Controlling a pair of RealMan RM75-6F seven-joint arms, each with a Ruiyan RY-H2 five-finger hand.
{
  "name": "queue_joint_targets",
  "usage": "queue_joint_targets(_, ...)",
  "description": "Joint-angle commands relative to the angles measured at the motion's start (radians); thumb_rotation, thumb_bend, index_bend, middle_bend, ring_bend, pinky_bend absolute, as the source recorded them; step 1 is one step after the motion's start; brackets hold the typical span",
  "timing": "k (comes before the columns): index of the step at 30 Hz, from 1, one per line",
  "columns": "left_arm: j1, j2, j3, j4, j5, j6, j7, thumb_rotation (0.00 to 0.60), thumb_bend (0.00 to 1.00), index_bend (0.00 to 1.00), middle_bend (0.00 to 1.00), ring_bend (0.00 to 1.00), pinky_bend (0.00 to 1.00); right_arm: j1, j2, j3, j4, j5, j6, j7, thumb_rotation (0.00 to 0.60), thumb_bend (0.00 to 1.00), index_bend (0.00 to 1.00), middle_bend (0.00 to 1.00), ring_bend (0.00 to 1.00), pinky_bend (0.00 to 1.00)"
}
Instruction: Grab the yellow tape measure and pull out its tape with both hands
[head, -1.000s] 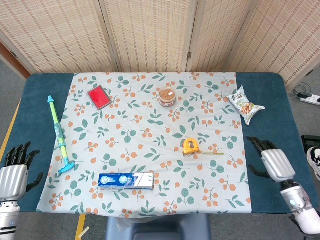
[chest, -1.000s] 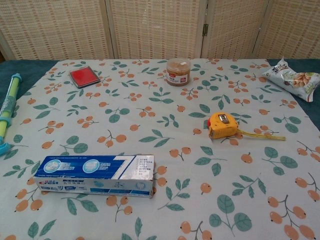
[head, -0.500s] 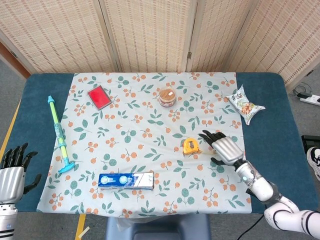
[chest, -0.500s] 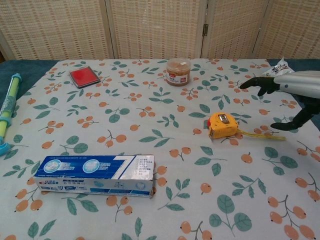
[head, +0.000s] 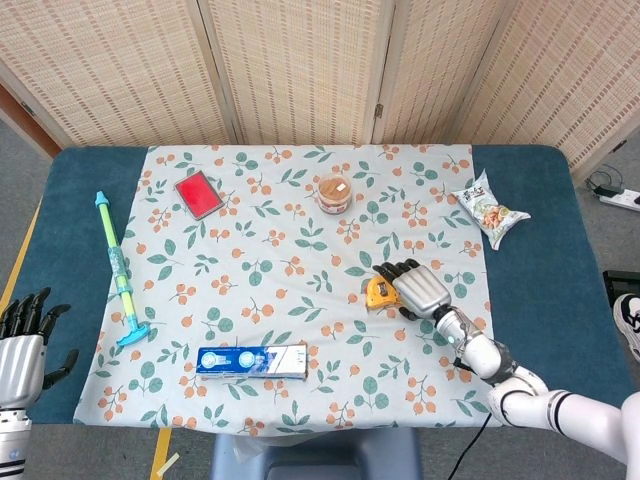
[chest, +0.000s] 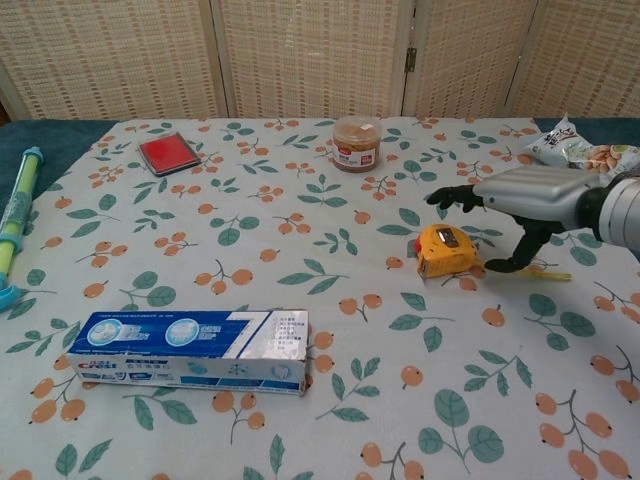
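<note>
— Chest view first — where is the tape measure (chest: 446, 250)?
— Right under the right hand (chest: 520, 200), whose fingers are spread wide, holding nothing.
— And the left hand (head: 20, 350)?
— Far off, fingers apart, holding nothing.

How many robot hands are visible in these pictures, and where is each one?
2. The right hand hovers open over the yellow tape measure, right of centre on the cloth. The left hand is at the table's near-left corner, seen only in the head view.

Right hand (chest: 520, 200) spread, palm down; left hand (head: 22, 345) spread
</note>
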Motion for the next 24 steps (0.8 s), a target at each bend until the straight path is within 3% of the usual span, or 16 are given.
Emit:
queue_joint_targets(1,0.000,0.000,-0.001,0.000,-0.001,-0.001,0.000,0.600,0.37,0.26,0.09,0.05,0.00,0.018,-0.020,-0.002,0.026,0.013,-0.020,0.011,0.600,0.37,0.06,0.16,0.19,0.17)
queue_joint_targets(15,0.006,0.003,-0.002,0.002,0.000,0.005,-0.007,0.600,0.37,0.26,0.09,0.05,0.00,0.067,-0.077,-0.015,0.096,0.028,-0.046,0.031,0.600,0.37,0.12,0.21,0.22,0.18)
queue_joint_targets(24,0.004,0.000,-0.004,0.009,-0.002,-0.001,-0.011,0.600,0.37,0.26,0.09,0.05,0.00,0.079,-0.098,-0.018,0.122,0.045,-0.039,0.033,0.600,0.37,0.30,0.31,0.29,0.23)
